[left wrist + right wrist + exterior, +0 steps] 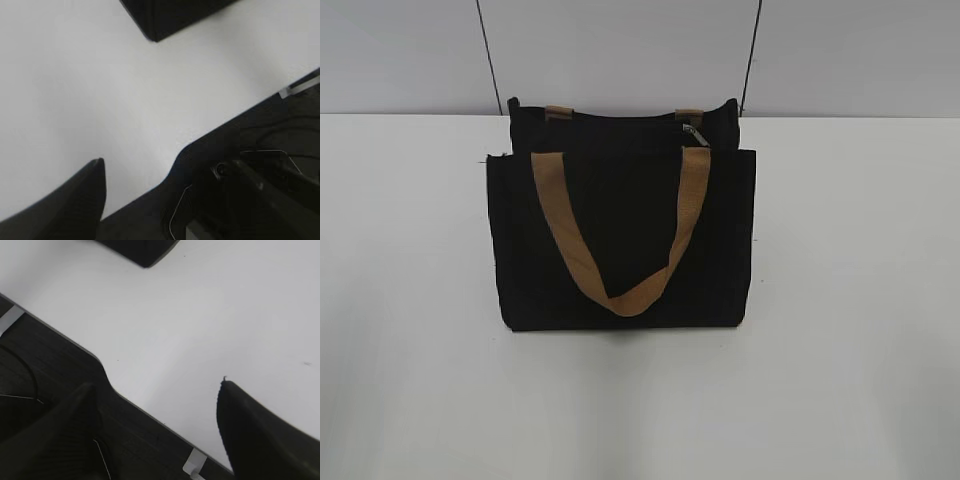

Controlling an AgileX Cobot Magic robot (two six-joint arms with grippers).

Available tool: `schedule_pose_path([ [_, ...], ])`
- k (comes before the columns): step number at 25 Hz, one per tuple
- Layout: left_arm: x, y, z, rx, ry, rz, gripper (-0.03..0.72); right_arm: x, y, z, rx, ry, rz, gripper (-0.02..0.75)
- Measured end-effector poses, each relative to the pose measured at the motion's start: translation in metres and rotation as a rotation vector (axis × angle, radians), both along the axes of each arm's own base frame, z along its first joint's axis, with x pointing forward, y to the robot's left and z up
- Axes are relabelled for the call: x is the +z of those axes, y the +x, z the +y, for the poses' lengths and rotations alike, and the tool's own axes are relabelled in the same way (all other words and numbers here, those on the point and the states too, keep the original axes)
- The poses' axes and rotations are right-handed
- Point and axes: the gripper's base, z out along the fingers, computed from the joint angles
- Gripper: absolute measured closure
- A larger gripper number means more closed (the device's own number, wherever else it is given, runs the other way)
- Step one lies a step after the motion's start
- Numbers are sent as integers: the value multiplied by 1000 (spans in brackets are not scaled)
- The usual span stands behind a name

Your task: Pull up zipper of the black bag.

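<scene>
The black bag (620,215) stands upright in the middle of the white table, with one tan strap handle (625,295) hanging down its front. The zipper's silver pull tab (693,133) sits at the right end of the bag's top edge. Neither gripper shows in the exterior view. In the left wrist view a corner of the bag (170,15) is at the top, far from my left gripper (167,177), which is open and empty. In the right wrist view a corner of the bag (140,250) is at the top, and my right gripper (157,385) is open and empty.
Both grippers hang over the table's front edge (225,125), with dark floor and cables below it; the edge also shows in the right wrist view (100,362). A grey panelled wall (620,50) rises behind the bag.
</scene>
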Motion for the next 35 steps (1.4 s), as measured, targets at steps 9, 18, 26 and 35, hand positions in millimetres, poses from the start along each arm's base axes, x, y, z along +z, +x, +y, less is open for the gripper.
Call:
schedule_pose_path([
  [9, -2, -42, 30, -71, -99, -177, 134, 0, -2, 3, 35, 19, 10, 176],
  [18, -8, -43, 28, -83, -121, -184, 181, 0, -2, 3, 36, 20, 9, 176],
  [26, -8, -45, 32, 8, -134, -212, 225, 0, -1, 3, -27, 36, 15, 176],
  [35, -6, -65, 44, 443, -139, -382, 228, 3, -12, -1, -484, 133, -94, 176],
])
